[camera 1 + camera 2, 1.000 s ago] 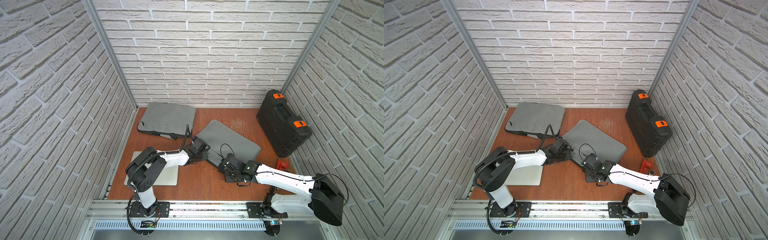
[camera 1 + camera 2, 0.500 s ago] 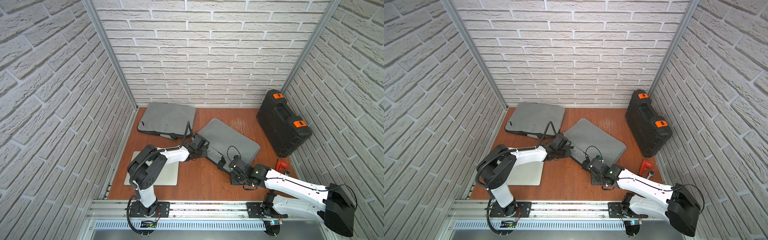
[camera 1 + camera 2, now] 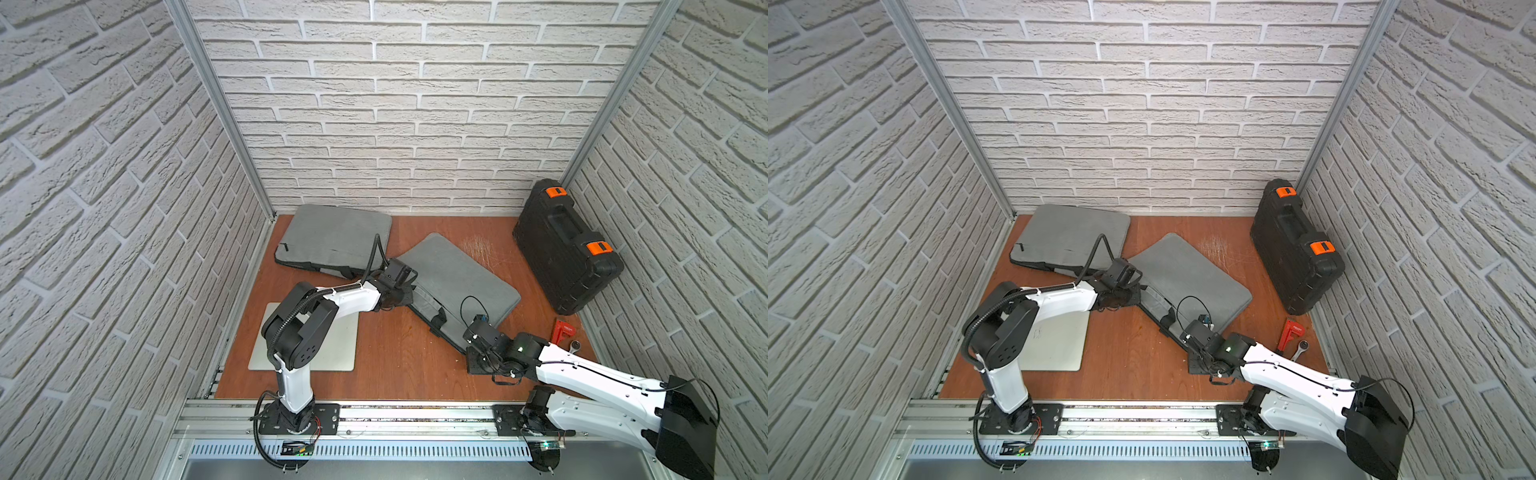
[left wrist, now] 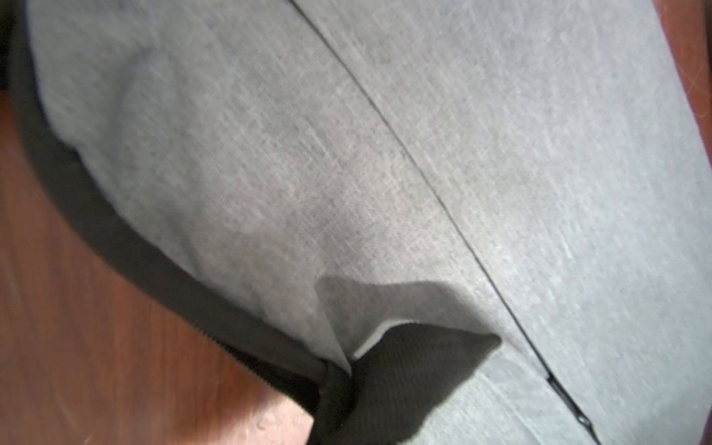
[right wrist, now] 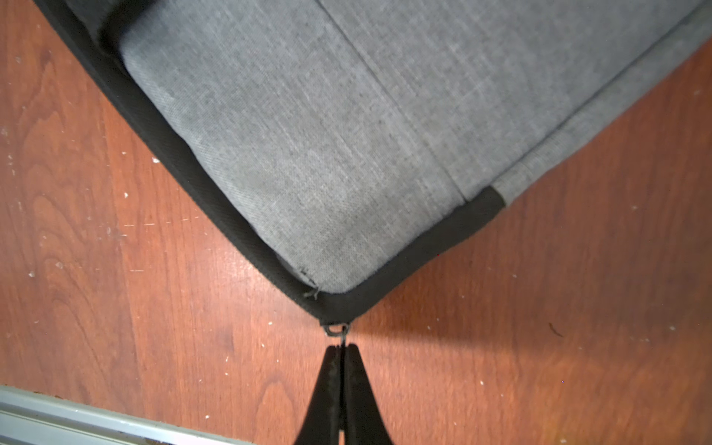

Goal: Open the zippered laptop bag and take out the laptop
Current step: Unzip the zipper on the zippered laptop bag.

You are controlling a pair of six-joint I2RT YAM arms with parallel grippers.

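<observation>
While the right hand (image 5: 342, 348) is pinching the zipper pull (image 5: 338, 330) at the near corner of the grey laptop bag (image 3: 457, 274), jaws fully closed, the left hand (image 3: 409, 298) is clamping shut on a fabric fold at the far end of that edge. Bag is lying flat mid-desk (image 3: 395, 353); its inside is not showing. Black case (image 3: 565, 249) is sitting latched at right. Silver laptop (image 3: 332, 345) is lying bare by the left arm's base.

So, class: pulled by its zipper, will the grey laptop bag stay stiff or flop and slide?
Likely floppy: the laptop bag puckers where the left gripper pinches it. It may slide on the smooth wooden table unless held.
</observation>
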